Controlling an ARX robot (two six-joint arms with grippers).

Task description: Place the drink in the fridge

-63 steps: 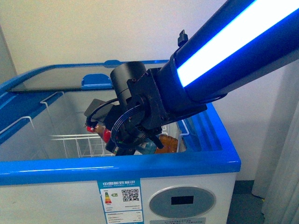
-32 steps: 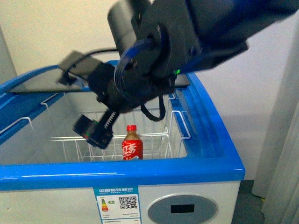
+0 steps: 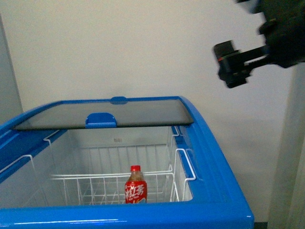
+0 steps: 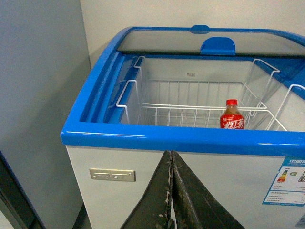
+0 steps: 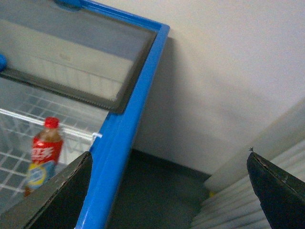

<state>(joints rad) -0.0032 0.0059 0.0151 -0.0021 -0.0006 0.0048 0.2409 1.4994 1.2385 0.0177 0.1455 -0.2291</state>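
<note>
The drink (image 3: 136, 187) is a brown bottle with a red cap and red label. It stands upright in a white wire basket (image 3: 95, 183) inside the fridge (image 3: 209, 157), whose dark glass lid (image 3: 109, 114) is slid toward the back. My right gripper (image 3: 238, 64) is blurred, open and empty, high above and to the right of the fridge. In the right wrist view its fingers (image 5: 62, 191) spread wide around the gripper midpoint (image 5: 169, 157), over the fridge rim (image 5: 124, 129), with the drink (image 5: 42, 150) below. My left gripper (image 4: 170, 155) is shut and empty before the fridge front (image 4: 143, 136); the drink (image 4: 232, 117) shows beyond.
A pale wall stands behind the fridge. A light curtain or panel (image 3: 286, 157) hangs to the right. A grey panel (image 4: 38, 95) stands close on the fridge's left side. Dark floor (image 5: 152, 191) lies between fridge and wall.
My right arm has risen out of the fridge and swung up to the right. The drink was let go and stays standing in the basket.
</note>
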